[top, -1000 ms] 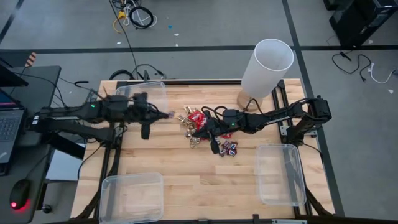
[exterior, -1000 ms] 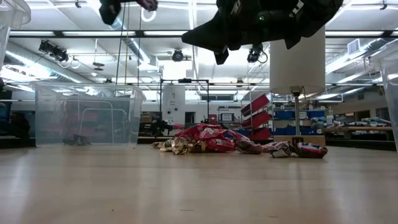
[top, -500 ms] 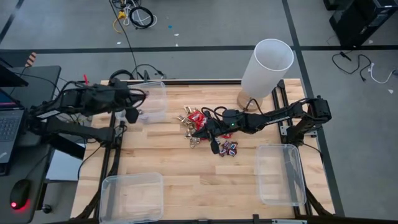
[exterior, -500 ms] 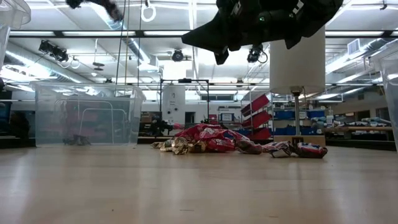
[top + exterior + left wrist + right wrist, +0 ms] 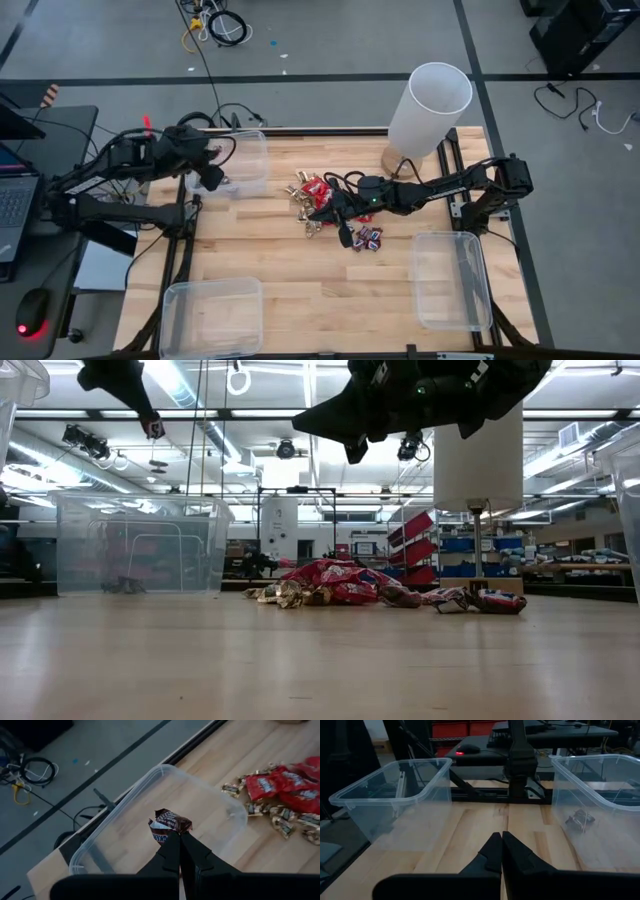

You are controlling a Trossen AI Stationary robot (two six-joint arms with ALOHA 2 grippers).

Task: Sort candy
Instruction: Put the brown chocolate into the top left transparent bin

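A dark purple-brown mini bar (image 5: 169,824) sits pinched between the closed fingertips of the left gripper (image 5: 180,837), held in the air above the clear bin (image 5: 150,815) at the table's far left corner. That bin (image 5: 240,160) already holds a few dark pieces, seen through its wall (image 5: 125,585) from table height. The rest of the candy (image 5: 325,205), a loose heap of shiny red packets, gold-foil pieces and dark bars, lies on the bare wood near the middle of the table (image 5: 320,280), well apart from all three bins. The right gripper (image 5: 322,213) hangs over that heap with its jaws pressed together and nothing between them; its own camera looks past the closed fingers (image 5: 492,851) toward two clear bins across the table. A second clear bin (image 5: 212,315) stands at the near left corner and a third (image 5: 450,280) at the near right. A tall white cylinder (image 5: 428,110) rises on a wooden base at the far edge.
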